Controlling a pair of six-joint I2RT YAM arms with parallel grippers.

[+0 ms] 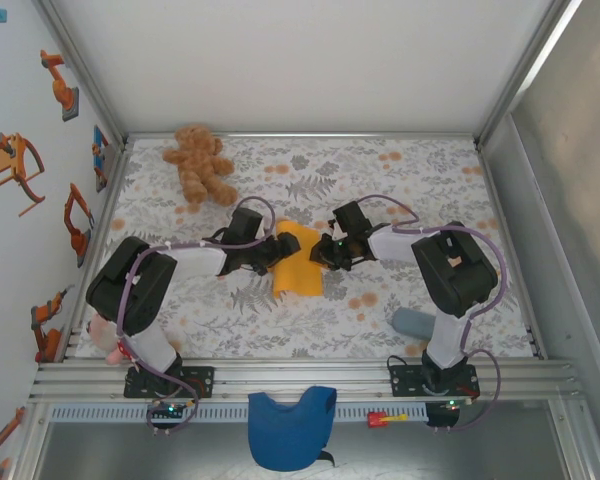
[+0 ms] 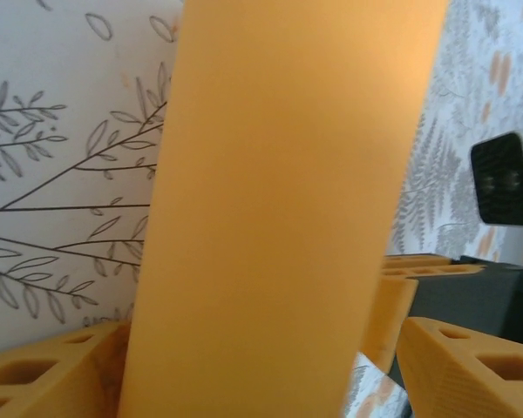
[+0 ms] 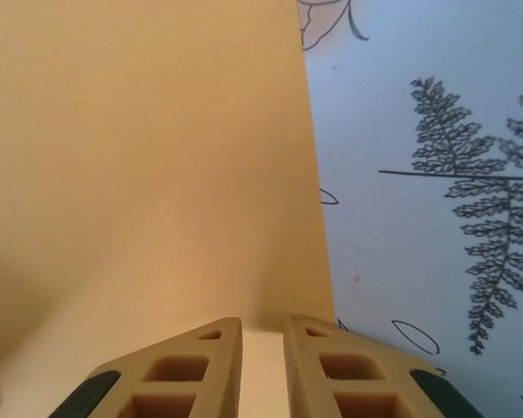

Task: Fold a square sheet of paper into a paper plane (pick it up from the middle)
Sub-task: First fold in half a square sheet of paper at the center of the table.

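Right gripper was part open at the edge of the orange paper — not yet anchoring it (likely for folding) — while left gripper straddled it, jaws apart.

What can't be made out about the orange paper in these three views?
- Top view: the left tool and right tool cover the sides of the orange paper; any creases are too small.
- Left wrist: the paper, blurred near the lens, runs off top and bottom.
- Right wrist: its left and far edges are cut off.
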